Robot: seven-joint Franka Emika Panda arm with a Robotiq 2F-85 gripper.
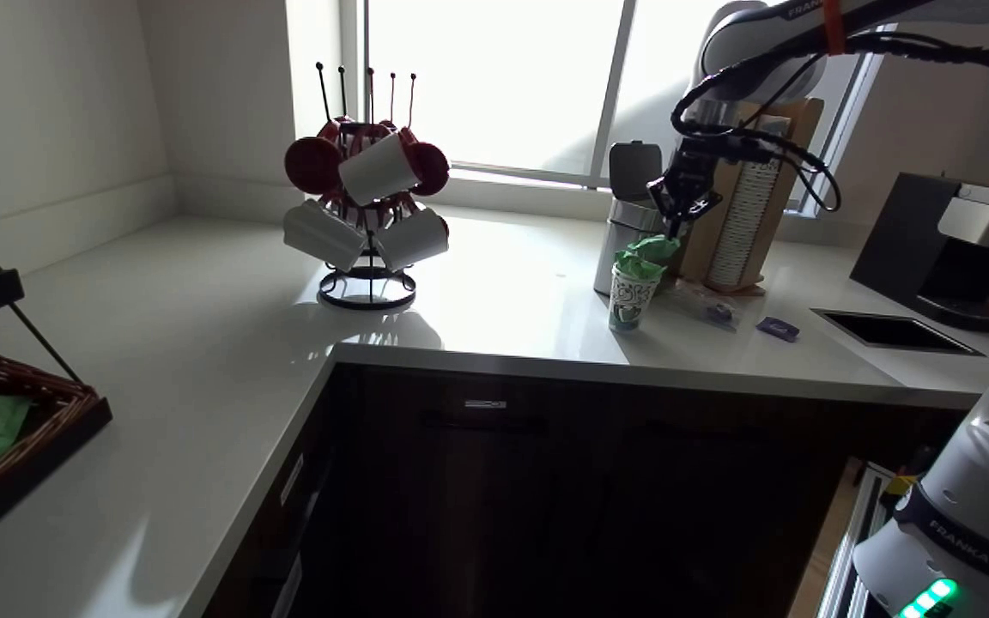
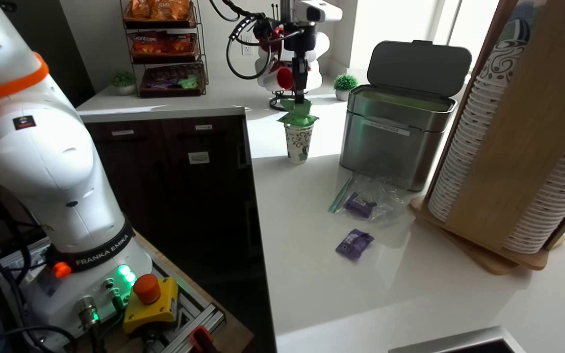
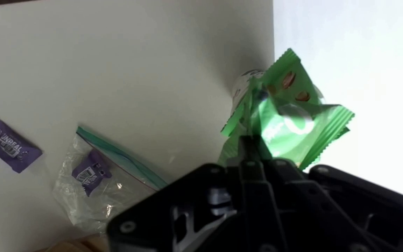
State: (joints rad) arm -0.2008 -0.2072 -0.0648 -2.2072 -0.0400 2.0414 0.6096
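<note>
My gripper (image 1: 673, 228) points down over a patterned paper cup (image 1: 632, 302) on the white counter. It is shut on a green snack packet (image 2: 296, 105), pinched between the fingertips (image 3: 252, 140) in the wrist view. Green wrapping also spreads over the cup's mouth (image 2: 299, 120); it seems to be another packet, but where the two part is hard to tell. The cup stands upright in both exterior views, its pattern clear in an exterior view (image 2: 298, 142). In the wrist view the cup (image 3: 241, 85) is mostly hidden under the green packets (image 3: 292, 122).
A metal bin (image 2: 385, 142) with its lid raised stands beside the cup. A wooden cup holder (image 2: 498, 186) is close by. A clear zip bag (image 3: 107, 196) contains a purple packet (image 3: 91, 172); another purple packet (image 3: 9, 146) lies loose. A mug rack (image 1: 366, 273) stands farther along.
</note>
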